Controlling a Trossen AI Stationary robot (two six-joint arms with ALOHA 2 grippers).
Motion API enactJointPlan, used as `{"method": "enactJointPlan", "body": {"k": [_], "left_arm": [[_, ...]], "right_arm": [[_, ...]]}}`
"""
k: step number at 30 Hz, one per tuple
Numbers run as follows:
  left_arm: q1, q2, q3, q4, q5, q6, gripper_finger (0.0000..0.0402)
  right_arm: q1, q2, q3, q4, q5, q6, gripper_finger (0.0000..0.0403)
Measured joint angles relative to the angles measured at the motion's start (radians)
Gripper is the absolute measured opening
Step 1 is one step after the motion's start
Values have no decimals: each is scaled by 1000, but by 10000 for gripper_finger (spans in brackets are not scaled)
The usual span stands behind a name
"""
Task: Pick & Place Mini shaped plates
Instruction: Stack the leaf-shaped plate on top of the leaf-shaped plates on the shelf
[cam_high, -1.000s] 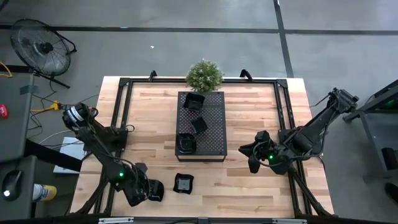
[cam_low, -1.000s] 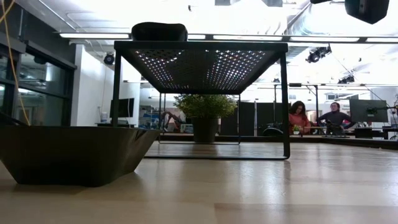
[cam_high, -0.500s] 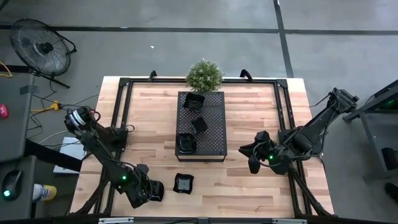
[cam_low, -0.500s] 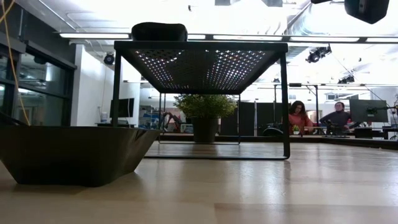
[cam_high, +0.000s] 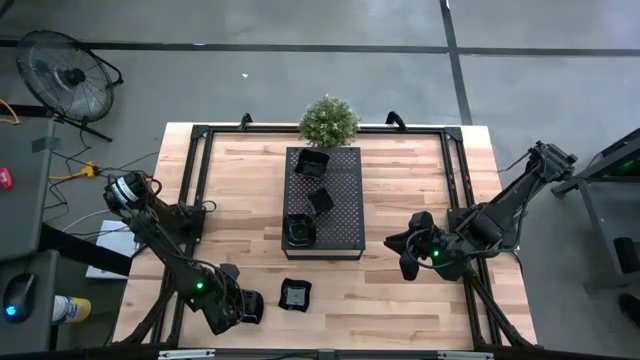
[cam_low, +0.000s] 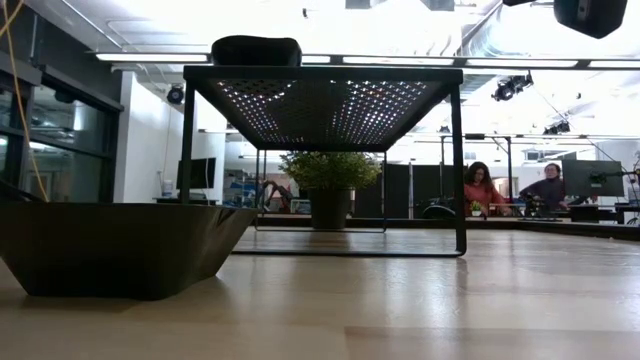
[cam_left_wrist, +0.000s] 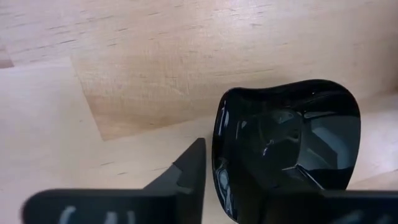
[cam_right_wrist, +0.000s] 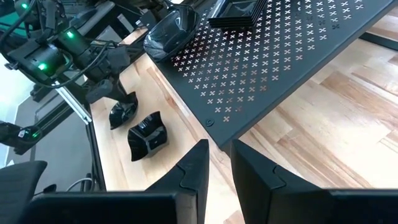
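Over the last second my left arm has sunk a little toward the bench (cam_high: 400, 300). The plates and the right arm lie where they did.

The big perforated tray (cam_high: 345, 215) stands on legs in the middle of the bench, with the potted plant (cam_high: 328, 120) just behind its far end. It carries three mini shaped plates in a row down its left side:
- the far plate (cam_high: 313, 162), near the plant
- the middle plate (cam_high: 320, 200), turned askew
- the near plate (cam_high: 299, 230), at the tray's front left corner

Two more are down on the wood in front of the tray. The loose plate (cam_high: 295, 294) sits apart from both arms.

The rounded plate (cam_left_wrist: 292, 137) lies right at the left gripper (cam_high: 248, 306), near the front left of the bench. In the left wrist view the jaws straddle one wall of this plate, one finger (cam_left_wrist: 193, 171) just outside the rim. I cannot tell whether they have clamped on it.

The right gripper (cam_right_wrist: 219, 149) waits to the right of the tray, well apart from every plate. Its jaws are drawn almost together on nothing.
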Motion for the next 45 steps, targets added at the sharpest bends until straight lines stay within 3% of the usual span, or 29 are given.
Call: {"method": "enactJointPlan", "body": {"k": [6, 20, 32, 45], "left_arm": [[0, -2, 2, 5, 0, 32, 6], [0, -134, 2, -54, -31, 109, 1], [0, -309, 2, -153, -231, 130, 0], [1, -340, 3, -115, -332, 119, 0]], "right_arm": [[0, 0, 0, 0, -18, -19, 62], [76, -30, 0, -50, -44, 29, 62], [107, -75, 0, -100, -19, 65, 62], [107, -75, 0, -123, -4, 62, 62]]}}
